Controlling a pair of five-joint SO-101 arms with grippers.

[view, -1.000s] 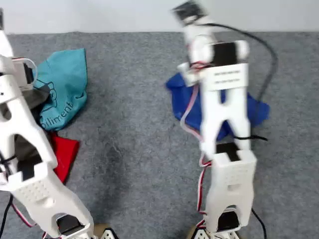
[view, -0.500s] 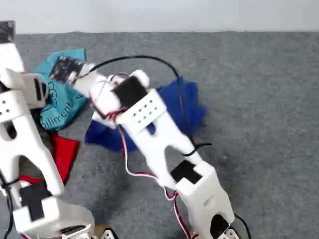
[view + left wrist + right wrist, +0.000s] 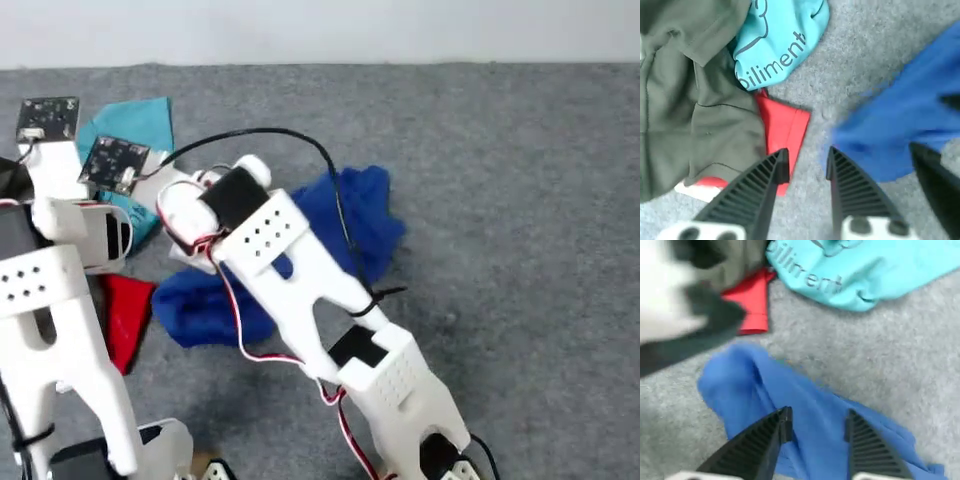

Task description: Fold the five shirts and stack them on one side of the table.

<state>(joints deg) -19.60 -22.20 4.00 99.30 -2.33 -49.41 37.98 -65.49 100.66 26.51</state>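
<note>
Well, nearest to me the two arms rise from the front edge of the table [image 3: 520, 200]. The right arm [image 3: 300, 275] leans far across toward the left side. The right gripper [image 3: 817, 422] hangs just above the blue shirt [image 3: 355, 215], with its fingers spread apart and not pinching the cloth. The blue shirt lies crumpled a little left of the table's middle, partly under this arm. The left arm [image 3: 50, 300] stands at the left edge. The left gripper [image 3: 807, 160] is released too, its fingers apart over bare table, between the blue shirt and the red shirt [image 3: 128, 310]. The red shirt lies just beside the blue one and partly under an olive shirt [image 3: 685, 90]. Farther back, the teal shirt [image 3: 140, 120] touches the olive one, near the far left corner. These four shirts are all unfolded and make a loose heap on the left side.
</note>
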